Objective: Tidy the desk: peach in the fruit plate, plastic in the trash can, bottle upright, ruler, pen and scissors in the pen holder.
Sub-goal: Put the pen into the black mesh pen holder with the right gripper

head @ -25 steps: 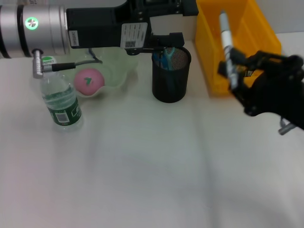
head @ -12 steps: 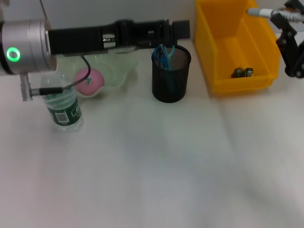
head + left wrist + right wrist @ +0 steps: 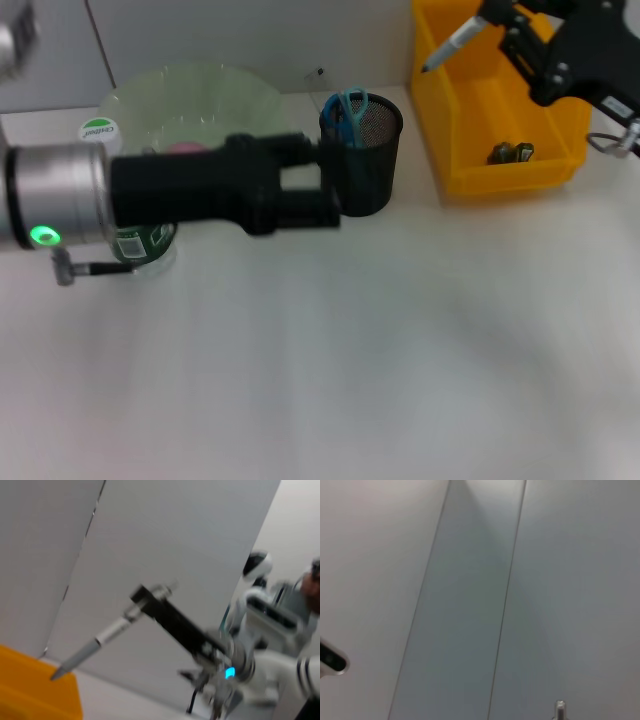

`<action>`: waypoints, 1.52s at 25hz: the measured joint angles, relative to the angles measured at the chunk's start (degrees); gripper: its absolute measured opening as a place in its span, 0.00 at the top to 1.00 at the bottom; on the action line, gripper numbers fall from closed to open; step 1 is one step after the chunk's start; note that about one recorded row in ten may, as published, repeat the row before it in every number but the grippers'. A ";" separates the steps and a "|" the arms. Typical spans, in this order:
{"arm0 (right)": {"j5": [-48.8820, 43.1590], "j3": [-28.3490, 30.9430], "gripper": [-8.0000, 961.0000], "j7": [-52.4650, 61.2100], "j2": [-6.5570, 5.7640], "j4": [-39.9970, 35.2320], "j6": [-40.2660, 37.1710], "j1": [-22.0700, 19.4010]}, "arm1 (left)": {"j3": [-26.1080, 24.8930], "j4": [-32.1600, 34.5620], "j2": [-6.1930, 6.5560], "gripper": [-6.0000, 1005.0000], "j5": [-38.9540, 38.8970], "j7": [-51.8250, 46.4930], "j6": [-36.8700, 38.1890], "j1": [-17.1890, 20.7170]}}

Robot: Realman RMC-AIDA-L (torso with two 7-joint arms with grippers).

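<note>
High over the yellow trash can (image 3: 455, 175), my right gripper (image 3: 497, 17) is shut on a grey pen (image 3: 452, 47) whose tip slants down toward the can; the left wrist view shows the same pen (image 3: 95, 647). A scrap of plastic (image 3: 510, 152) lies inside the can. Blue scissors (image 3: 346, 105) stand in the black mesh pen holder (image 3: 372, 160). My left arm crosses in front of the green fruit plate (image 3: 190, 95), and its gripper (image 3: 325, 200) sits beside the holder. Only a sliver of the pink peach (image 3: 182, 148) shows. The bottle (image 3: 98, 131) stands upright, partly hidden. No ruler is distinguishable.
The white desk (image 3: 380, 360) stretches toward me in front of the arm. A grey panelled wall (image 3: 470, 580) runs behind the desk. The left arm's silver section (image 3: 50, 195) covers the desk's left side.
My left arm has swung from behind the plate toward me and now hides most of the peach and bottle. My right gripper carried the pen leftward over the trash can, tip down.
</note>
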 joint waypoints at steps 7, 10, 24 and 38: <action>0.14 -5.92 0.73 6.58 0.34 0.74 10.16 2.78 | 8.83 0.74 -0.12 0.22 0.03 7.05 -6.25 1.44; 0.14 -7.07 0.73 6.90 0.42 2.49 13.78 3.90 | 11.28 0.75 -0.12 0.22 0.08 8.39 -8.08 1.71; 0.21 -7.86 0.71 2.33 0.56 9.63 23.91 8.33 | 14.21 -0.03 -0.22 0.22 -0.20 11.41 -12.41 2.47; -0.08 -10.29 0.69 2.51 0.55 12.89 30.75 10.72 | 14.39 -0.25 -0.20 0.22 -0.30 11.47 -13.50 3.44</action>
